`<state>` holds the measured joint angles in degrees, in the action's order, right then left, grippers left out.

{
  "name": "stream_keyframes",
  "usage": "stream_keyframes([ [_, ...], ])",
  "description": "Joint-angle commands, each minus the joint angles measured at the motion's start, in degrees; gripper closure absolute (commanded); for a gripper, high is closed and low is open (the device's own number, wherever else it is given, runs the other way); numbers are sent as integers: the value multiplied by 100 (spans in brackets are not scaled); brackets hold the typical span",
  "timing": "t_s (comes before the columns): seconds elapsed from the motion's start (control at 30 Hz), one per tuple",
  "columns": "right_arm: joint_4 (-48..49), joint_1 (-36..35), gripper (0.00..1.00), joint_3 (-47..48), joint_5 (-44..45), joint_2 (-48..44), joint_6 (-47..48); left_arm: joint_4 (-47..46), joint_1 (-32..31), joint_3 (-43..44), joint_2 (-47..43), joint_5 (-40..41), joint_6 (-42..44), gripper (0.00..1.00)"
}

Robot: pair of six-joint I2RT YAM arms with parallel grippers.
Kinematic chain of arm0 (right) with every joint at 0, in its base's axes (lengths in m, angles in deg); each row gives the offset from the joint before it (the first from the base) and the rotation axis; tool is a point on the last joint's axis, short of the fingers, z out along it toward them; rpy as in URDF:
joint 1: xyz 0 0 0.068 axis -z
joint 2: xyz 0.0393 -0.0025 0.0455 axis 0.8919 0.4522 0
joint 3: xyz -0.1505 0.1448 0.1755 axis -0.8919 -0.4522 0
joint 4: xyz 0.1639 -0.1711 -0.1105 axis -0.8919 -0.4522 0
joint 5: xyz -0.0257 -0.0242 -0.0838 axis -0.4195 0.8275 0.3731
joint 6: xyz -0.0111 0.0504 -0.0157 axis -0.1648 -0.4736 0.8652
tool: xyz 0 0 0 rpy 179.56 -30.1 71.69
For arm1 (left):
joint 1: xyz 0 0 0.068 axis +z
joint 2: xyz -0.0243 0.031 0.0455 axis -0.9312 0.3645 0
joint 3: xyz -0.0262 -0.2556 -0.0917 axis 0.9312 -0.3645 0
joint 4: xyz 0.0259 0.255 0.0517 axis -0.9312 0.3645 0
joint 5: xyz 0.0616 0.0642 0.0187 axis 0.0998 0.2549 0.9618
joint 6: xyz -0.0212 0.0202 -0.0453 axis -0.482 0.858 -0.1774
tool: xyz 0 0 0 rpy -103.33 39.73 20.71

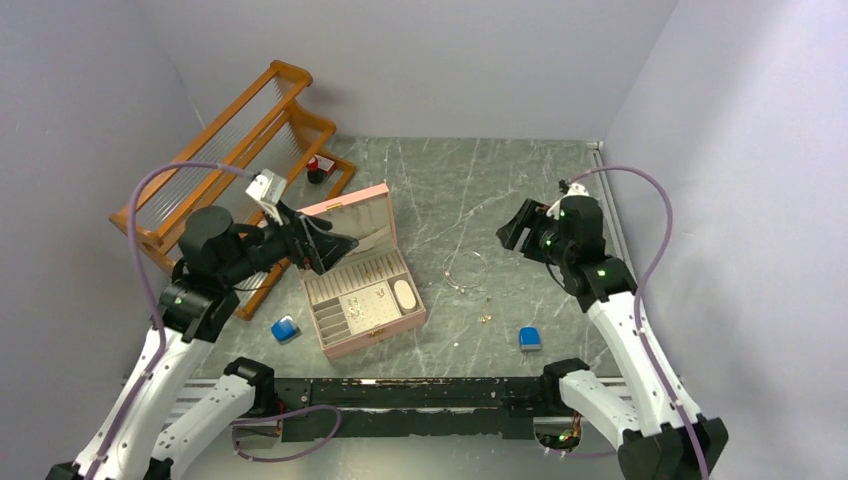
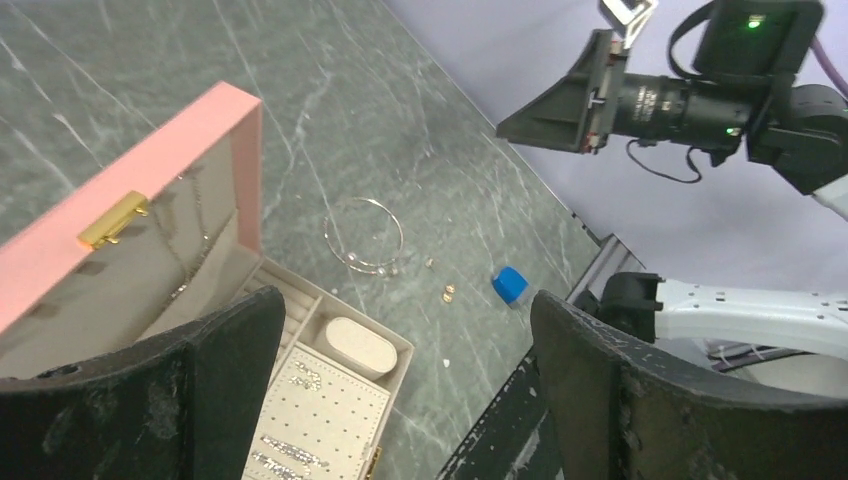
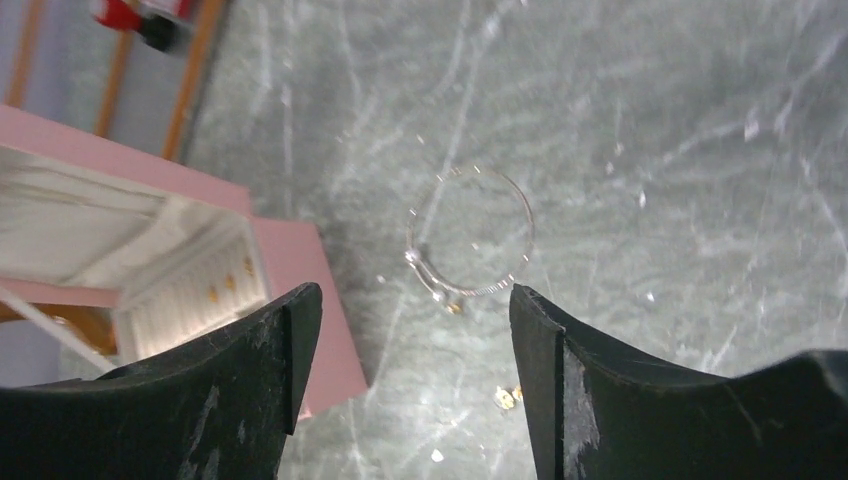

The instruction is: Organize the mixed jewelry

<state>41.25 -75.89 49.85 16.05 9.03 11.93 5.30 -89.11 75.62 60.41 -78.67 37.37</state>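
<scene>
Over the right half of the table [image 1: 470, 180], the right end effector [image 3: 415, 300] hangs with its jaws well apart and nothing between them; its wrist view looks down past both fingers [image 3: 250, 390] onto the hoop [image 3: 430, 280], which lies flat on the grey veined surface, framed in the gap but untouched; small beads sit on the hoop's near arc; two tiny gold bits [image 3: 505, 397] lie near it, apart from it, toward the near edge; other specks around it are too small to tell. Seen from above, the hoop lies between the box [image 1: 375, 338] and this end effector, just right of the box and not touching it.

At the left, the left end effector [image 2: 405, 305] is likewise spread wide and empty, poised above the box beside its raised lid [image 1: 345, 212]; the box is pink and open, its lid leaning back toward the far side; its tray shows ridged rows, an oval pad and a dotted panel with a few glittering pieces [image 2: 305, 375] on it. One blue block [image 1: 285, 328] sits near the box's near left corner; a second blue block [image 1: 529, 339] sits right of the gold bits, near the front edge; a wooden rack [image 1: 230, 150] stands at the far left, behind the left arm.
</scene>
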Motion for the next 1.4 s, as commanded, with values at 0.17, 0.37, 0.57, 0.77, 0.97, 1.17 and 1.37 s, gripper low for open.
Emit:
stream_keyframes([
  [0.17,-300,-306,30,-699,280,1043,-133,-1129,-654,-302,564,10,-643,5],
  [0.37,-363,-1234,51,-833,971,1668,-477,-485,-2131,347,1425,1610,-257,9],
  [0.57,-675,-1774,58,-1131,1566,1838,-1065,-706,-2491,445,1759,1981,-584,2],
  [0.77,-917,-2000,63,-1307,1834,1761,-1416,-889,-2515,361,1809,1636,-236,3],
  [0.97,-681,-2010,73,-1401,1604,1893,-1441,-1142,-2521,347,1800,1458,-206,5],
  [1.17,-574,-2026,77,-1424,1580,2058,-1373,-1045,-2519,314,1860,1490,-216,6],
  [1.37,-581,-2037,78,-1419,1684,2149,-1337,-1093,-2521,231,1829,1494,-285,6],
])
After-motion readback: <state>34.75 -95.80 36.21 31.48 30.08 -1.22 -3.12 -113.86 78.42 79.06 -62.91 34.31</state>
